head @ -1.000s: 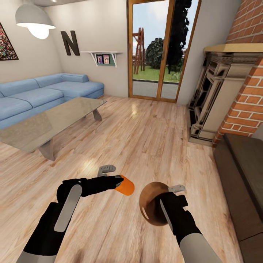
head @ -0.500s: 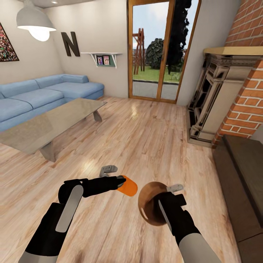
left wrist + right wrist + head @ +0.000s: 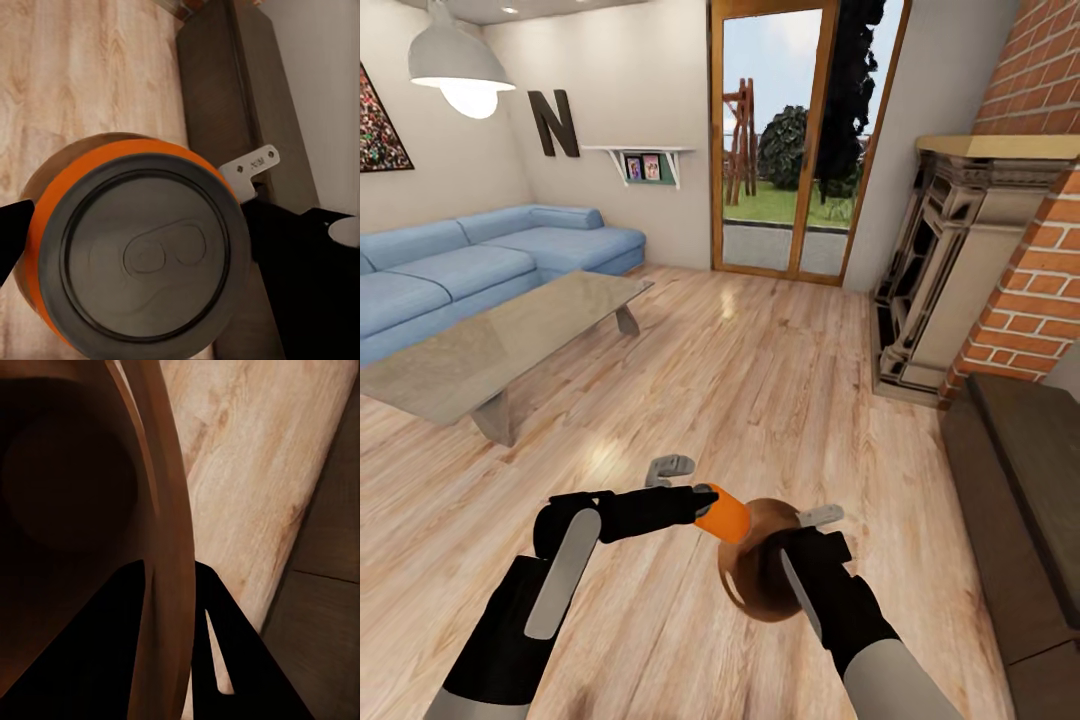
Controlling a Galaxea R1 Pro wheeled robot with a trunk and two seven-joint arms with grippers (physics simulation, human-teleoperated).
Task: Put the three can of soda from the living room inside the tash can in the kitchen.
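Living room, wood floor everywhere, blue sofa along the far-left wall, glass coffee table in front of it, brick fireplace at right, glass door to the garden straight ahead. Writing: one big dark letter N on the wall, nothing else readable; small pics on the shelf too tiny to make out. Crowd picture cut off by the frame's left edge, lamp up top.

Left gripper pinching the can of soda, orange, held sideways, well above the floor, its far end right at the mouth of the tash can. Left wrist cam: can's grey top w/ pull tab faces the lens, no brand visible, brown bin rim peeking behind it; a small stamped mark on the grey finger of the other arm, too blurry to read.

Right gripper clamped on the bin's rim, bin tipped so its opening faces the can. Right wrist cam: dark bin interior, black fingers either side of the wall, both fingertips visible. Bin's base hidden behind the right arm in head view.
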